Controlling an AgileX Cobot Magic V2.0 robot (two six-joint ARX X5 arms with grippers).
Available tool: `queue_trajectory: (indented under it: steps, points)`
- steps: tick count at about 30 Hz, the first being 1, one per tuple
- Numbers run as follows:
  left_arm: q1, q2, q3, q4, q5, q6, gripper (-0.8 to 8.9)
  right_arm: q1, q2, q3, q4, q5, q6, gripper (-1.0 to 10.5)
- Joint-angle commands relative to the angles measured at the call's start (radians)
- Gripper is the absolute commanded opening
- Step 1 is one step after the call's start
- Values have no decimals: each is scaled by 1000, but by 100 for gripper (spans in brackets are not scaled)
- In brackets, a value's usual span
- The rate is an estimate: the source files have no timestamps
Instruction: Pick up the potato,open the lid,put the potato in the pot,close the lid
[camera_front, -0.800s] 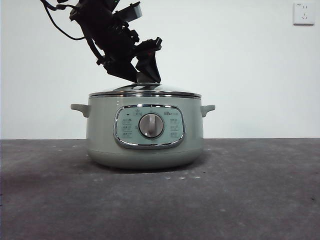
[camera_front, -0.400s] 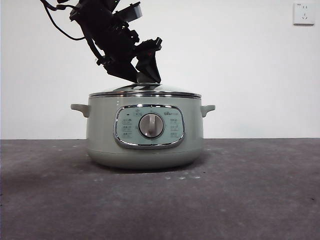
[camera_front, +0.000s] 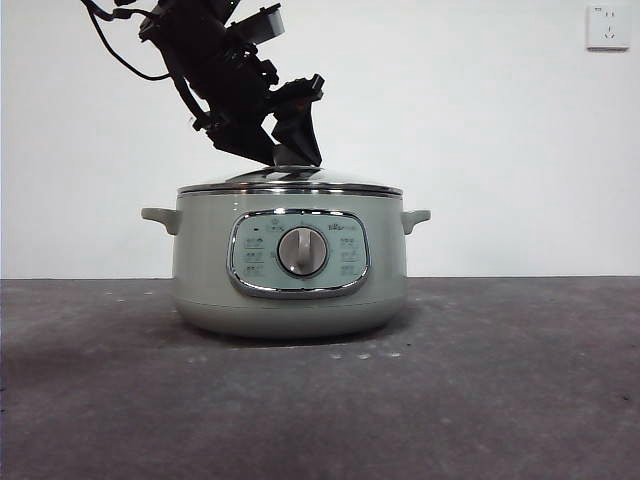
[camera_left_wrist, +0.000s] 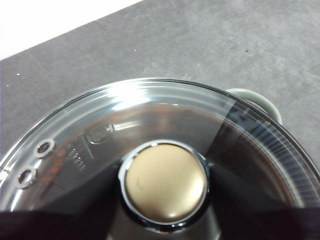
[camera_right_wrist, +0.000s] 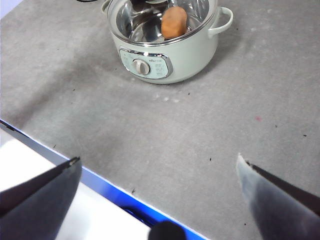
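one squat sage-green pot (camera_front: 290, 290), smooth enamel with a silver dial, sits on the grey speckled table (camera_front: 500, 400). clear domed glass lid (camera_front: 290, 182), metal-rimmed, rests on it. left gripper (camera_front: 290, 150) is at the lid knob (camera_left_wrist: 166, 182); grip state cannot be told. matte orange-brown potato (camera_right_wrist: 174, 22) lies inside. right gripper (camera_right_wrist: 157, 167) hangs spread wide, well apart.

A squat sage-green pot (camera_front: 290, 265) stands upright on the grey counter, silver dial and chrome-framed panel facing forward, small handles at each side. Its clear glass lid (camera_front: 290, 181) sits closed on the rim, knob upward. Inside, an orange-brown potato (camera_right_wrist: 174, 22) rests against the steel wall
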Motion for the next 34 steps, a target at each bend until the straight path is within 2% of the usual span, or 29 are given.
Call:
queue_trajectory:
  steps: [1,9,16,19,27,34]
  points:
    - [0,6,13,-1,6,4,351,1,-5,-10,-24,5,3,532]
    - [0,-32,14,-19,6,4,351,1,-5,-10,-24,5,3,532]
    - [5,-167,14,-117,5,5,351,1,-5,-10,-24,34,0,532]
    - [10,-262,14,-221,6,4,351,1,-5,-10,-24,53,-5,532]
    - [8,-549,14,-626,18,-3,350,1,-3,-10,-24,57,-12,532]
    - [8,-741,14,-869,132,-17,346,1,-3,-10,-24,57,-12,532]
